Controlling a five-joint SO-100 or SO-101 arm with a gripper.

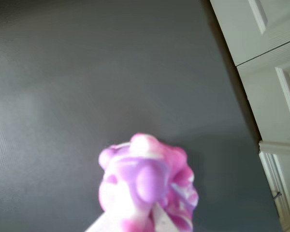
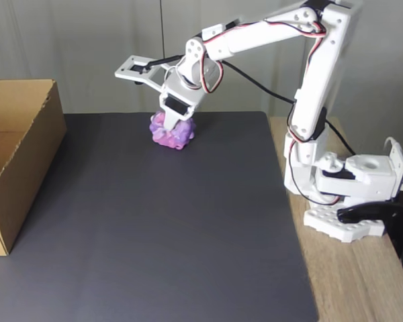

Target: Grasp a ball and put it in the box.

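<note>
The bumpy purple and pink ball (image 2: 172, 134) is near the far edge of the dark grey mat (image 2: 161, 221) in the fixed view. My gripper (image 2: 173, 127) reaches it from the side and is shut on it. I cannot tell whether the ball still touches the mat. In the wrist view the ball (image 1: 147, 181) is blurred and close at the bottom centre, with the white fingertips (image 1: 160, 218) of the gripper (image 1: 135, 221) pressed against it. The open brown cardboard box (image 2: 33, 157) stands at the left edge of the mat, well left of the ball.
My white arm's base (image 2: 352, 191) sits on the wooden table (image 2: 363, 282) to the right of the mat, with a black part (image 2: 369, 215) beside it. A white panelled door (image 1: 270, 72) fills the right side of the wrist view.
</note>
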